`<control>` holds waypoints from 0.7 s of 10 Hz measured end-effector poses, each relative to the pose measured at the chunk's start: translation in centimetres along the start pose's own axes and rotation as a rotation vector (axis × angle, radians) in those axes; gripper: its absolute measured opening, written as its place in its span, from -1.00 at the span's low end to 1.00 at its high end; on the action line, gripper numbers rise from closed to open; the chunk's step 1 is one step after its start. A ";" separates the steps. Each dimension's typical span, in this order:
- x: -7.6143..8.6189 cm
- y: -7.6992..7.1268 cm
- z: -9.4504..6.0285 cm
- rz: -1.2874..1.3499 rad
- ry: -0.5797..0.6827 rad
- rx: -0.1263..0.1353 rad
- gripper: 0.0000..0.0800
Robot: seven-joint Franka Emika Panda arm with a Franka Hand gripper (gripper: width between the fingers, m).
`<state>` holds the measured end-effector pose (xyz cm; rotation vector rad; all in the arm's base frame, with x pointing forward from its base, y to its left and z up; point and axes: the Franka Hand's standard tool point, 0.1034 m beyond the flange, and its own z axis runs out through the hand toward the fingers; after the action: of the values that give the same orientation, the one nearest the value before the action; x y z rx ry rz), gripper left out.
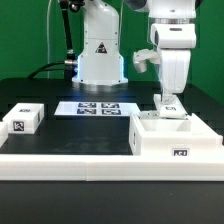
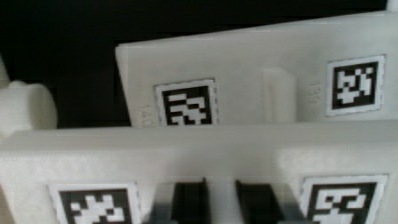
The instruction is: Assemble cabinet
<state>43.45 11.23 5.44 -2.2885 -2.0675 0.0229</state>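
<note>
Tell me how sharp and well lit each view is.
Exterior view: even light, fairly sharp, though the white cabinet looks nearly washed out. Wrist view: soft all over, each tag smeared at its edges, the background plain black.

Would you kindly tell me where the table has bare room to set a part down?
The widest bare patch of black tabletop lies in front of the long white bar, nearer the camera than the marker board. The table is crowded at the exterior view's right, where the gripper hangs close above the cabinet.
</note>
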 end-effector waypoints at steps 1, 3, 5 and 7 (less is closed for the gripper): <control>-0.1 0.3 0.0 0.003 0.002 -0.003 -0.82; -0.1 1.0 -0.3 0.009 0.005 -0.012 -0.82; -0.1 0.9 -0.3 0.009 0.005 -0.012 -0.82; -0.1 0.9 -0.2 0.009 0.005 -0.011 -0.82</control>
<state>44.36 11.04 5.62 -2.3021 -2.0597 0.0060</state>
